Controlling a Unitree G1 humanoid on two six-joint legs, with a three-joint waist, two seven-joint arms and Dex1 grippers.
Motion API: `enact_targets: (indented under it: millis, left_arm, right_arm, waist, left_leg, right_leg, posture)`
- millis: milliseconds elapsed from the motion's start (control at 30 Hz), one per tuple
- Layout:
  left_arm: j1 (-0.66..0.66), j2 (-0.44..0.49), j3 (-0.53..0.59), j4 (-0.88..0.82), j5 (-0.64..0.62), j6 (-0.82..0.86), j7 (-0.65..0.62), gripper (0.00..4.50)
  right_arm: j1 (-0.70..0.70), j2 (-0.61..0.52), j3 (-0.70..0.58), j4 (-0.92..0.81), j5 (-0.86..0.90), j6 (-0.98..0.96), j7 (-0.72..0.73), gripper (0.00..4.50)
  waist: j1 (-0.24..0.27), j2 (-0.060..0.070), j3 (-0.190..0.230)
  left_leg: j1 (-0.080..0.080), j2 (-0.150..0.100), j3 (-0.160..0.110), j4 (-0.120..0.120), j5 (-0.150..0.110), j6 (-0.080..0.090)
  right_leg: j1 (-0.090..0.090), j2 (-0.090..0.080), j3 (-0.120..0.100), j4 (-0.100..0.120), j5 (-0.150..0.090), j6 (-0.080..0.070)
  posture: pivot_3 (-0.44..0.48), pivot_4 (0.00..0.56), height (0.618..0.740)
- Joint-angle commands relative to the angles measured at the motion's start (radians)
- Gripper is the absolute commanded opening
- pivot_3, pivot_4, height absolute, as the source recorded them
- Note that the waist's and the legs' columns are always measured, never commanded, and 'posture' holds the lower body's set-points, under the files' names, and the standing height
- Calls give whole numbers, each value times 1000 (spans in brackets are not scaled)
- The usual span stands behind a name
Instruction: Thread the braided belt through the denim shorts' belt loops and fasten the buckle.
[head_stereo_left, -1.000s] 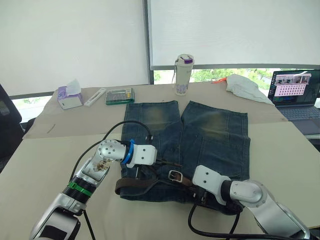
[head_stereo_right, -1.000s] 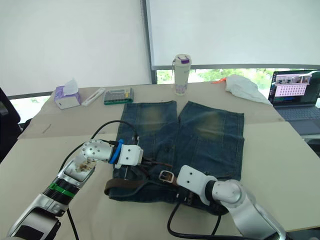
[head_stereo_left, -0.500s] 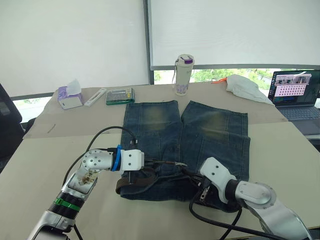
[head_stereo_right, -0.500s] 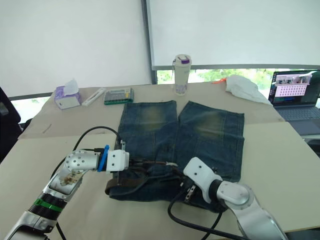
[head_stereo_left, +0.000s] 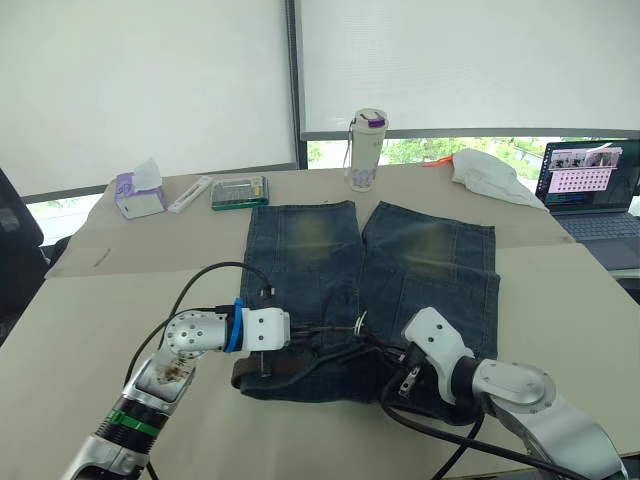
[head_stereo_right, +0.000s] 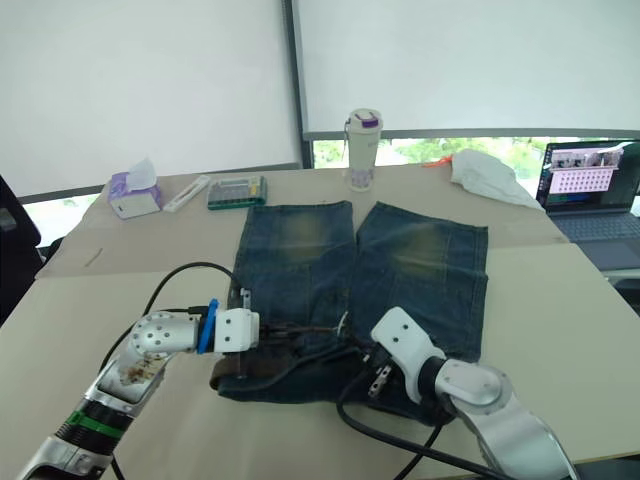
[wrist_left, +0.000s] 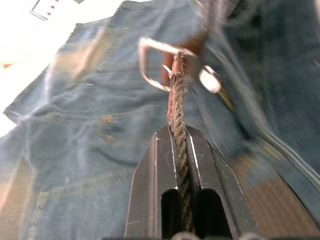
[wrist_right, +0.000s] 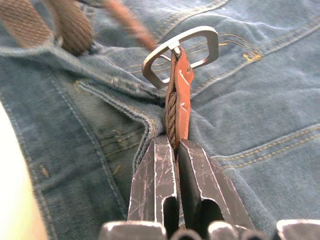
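The denim shorts (head_stereo_left: 400, 260) lie flat on the table, waistband toward me. The braided belt (head_stereo_left: 268, 368) runs along the waistband and bulges out in a brown loop at its left end. The silver buckle (head_stereo_left: 358, 325) stands just above the waistband between my two grippers. My left gripper (wrist_left: 176, 132) is shut on the braided strap, which runs straight to the buckle (wrist_left: 161, 65). My right gripper (wrist_right: 172, 142) is shut on the reddish-brown leather end that carries the buckle (wrist_right: 182, 50). In the head view the left gripper (head_stereo_left: 308, 329) and the right gripper (head_stereo_left: 378, 342) point at each other.
At the table's far side stand a drink bottle (head_stereo_left: 366, 150), a tissue box (head_stereo_left: 138, 195), a white remote (head_stereo_left: 190, 193) and a small green case (head_stereo_left: 240, 190). A white cloth (head_stereo_left: 490, 172) and an open laptop (head_stereo_left: 590, 190) are at the far right. Black cables (head_stereo_left: 215, 275) arch off both wrists.
The buckle, lying flat on the waistband a second ago, now stands up between the grippers. My left gripper has drawn back to the left, and the right gripper has shifted right and turned.
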Motion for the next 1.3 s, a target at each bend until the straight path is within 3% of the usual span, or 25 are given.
enact_targets:
  millis: [33,500,1033,1133,1300]
  left_arm:
    - [-4,1,-26,-33,5,-33,-25,0]
    - [-18,-93,-62,-26,138,35,132,0]
    - [21,-115,39,-55,27,145,185,0]
    - [0,-110,31,-32,37,124,179,0]
    - [-37,-124,-15,-6,48,71,146,0]
  right_arm:
    - [-30,-1,-27,-22,19,12,-19,82]
    - [-38,18,-17,-63,89,37,-54,82]
    - [-17,-22,0,-51,75,15,-89,82]
    - [-9,-78,43,-47,46,-38,-71,82]
    - [-14,-80,66,-53,52,-64,-75,82]
  waist:
    - [1,0,0]
    - [0,0,0]
    - [0,0,0]
    - [2,0,0]
    - [1,0,0]
  left_leg:
    - [0,0,0,0,0,0]
    - [0,0,0,0,0,0]
    - [0,0,0,0,0,0]
    - [0,0,0,0,0,0]
    - [0,0,0,0,0,0]
  right_leg:
    - [0,0,0,0,0,0]
    - [0,0,0,0,0,0]
    - [0,0,0,0,0,0]
    - [0,0,0,-1,0,0]
    - [0,0,0,-1,0,0]
  posture:
    - [0,150,740]
    - [0,150,740]
    - [0,150,740]
    - [0,150,740]
    - [0,150,740]
